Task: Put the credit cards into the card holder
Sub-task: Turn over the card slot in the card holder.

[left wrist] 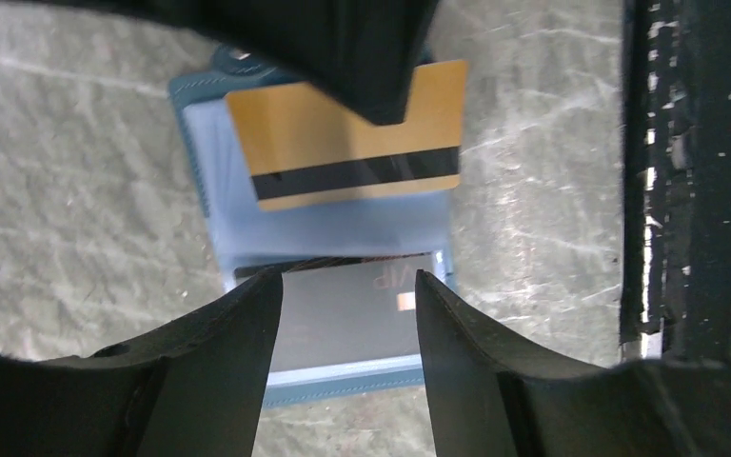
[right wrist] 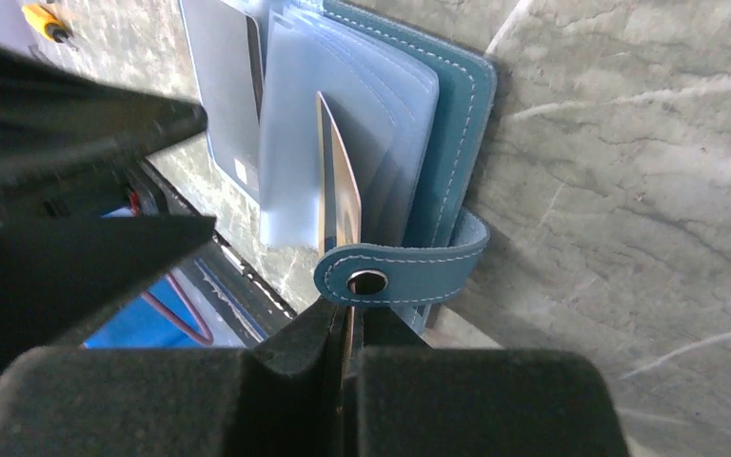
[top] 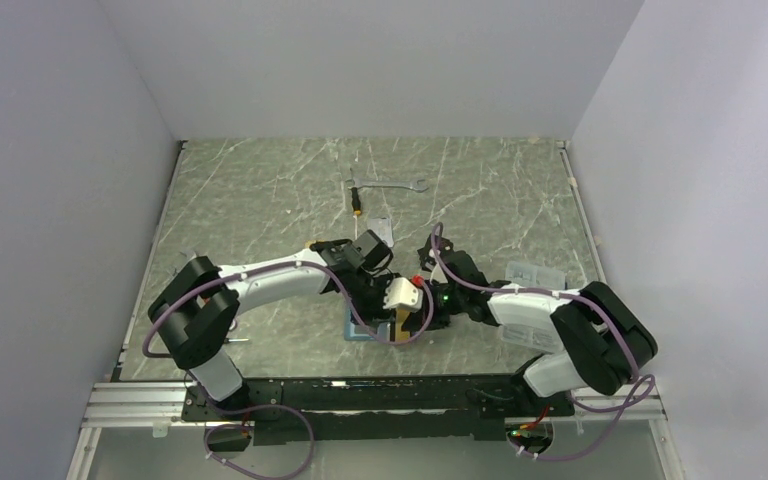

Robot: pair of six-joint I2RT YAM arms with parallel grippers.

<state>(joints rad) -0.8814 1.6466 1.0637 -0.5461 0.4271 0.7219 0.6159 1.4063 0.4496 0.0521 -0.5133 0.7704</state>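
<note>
**Over the open card holder: gold card entering a sleeve**

From above, the card holder (top: 358, 332) lies on the table (top: 260, 190) just ahead of my bases, with both wrists crowded over it.

In my left wrist view, my left gripper (left wrist: 347, 286) stands spread and empty, astride a dark card (left wrist: 343, 333) already pocketed at 6 o'clock. The gold card (left wrist: 343, 143) sits at 12.

In my right wrist view, my right gripper (right wrist: 347, 328) pinches that gold card edge-on among the pale sleeves, the snap tab (right wrist: 400, 271) at 5 o'clock from it.

I judge insertion is in hand. Next I must slide it deeper along one sleeve, then release.
</note>
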